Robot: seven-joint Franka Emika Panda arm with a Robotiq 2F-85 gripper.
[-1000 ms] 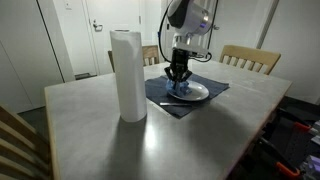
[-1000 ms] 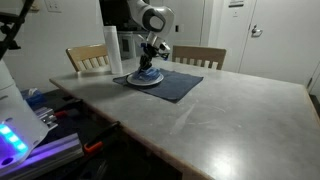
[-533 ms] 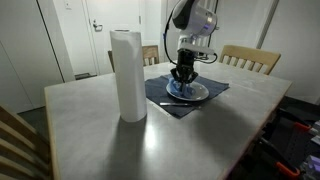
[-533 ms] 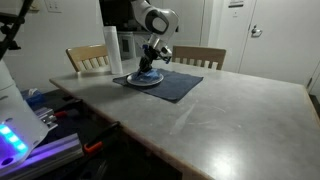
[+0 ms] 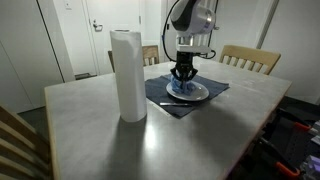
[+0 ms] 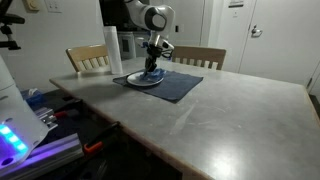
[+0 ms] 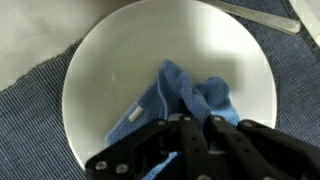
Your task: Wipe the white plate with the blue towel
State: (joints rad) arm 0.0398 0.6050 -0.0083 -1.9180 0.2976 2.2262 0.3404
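Claw: Robotiq type, on a single arm, pointing down at a slight tilt over the white plate; seen also in both exterior views. State: fingers drawn narrow, pinched on a bunched fold of the blue towel. Blue towel: crumpled, lying on the plate's inner surface, in the near-right part of the dish as the wrist view shows it, reaching partly over the rim; a small white tag shows at its left edge. White plate: round, shallow, its left and far portions bare; resting on a dark blue placemat. Placemat: rectangular, woven, flat on the table, set toward the far side of it in an exterior view and toward the far left in an exterior view. Metal utensil: slim, lying on the placemat just beyond the plate's far-right rim; kind cannot be told. Paper towel roll: white, upright on the table, well apart from the plate and nearer the camera in that exterior view. Table: pale grey, matte top. Chairs: light wood, slatted backs, pushed in at the table's far edge.
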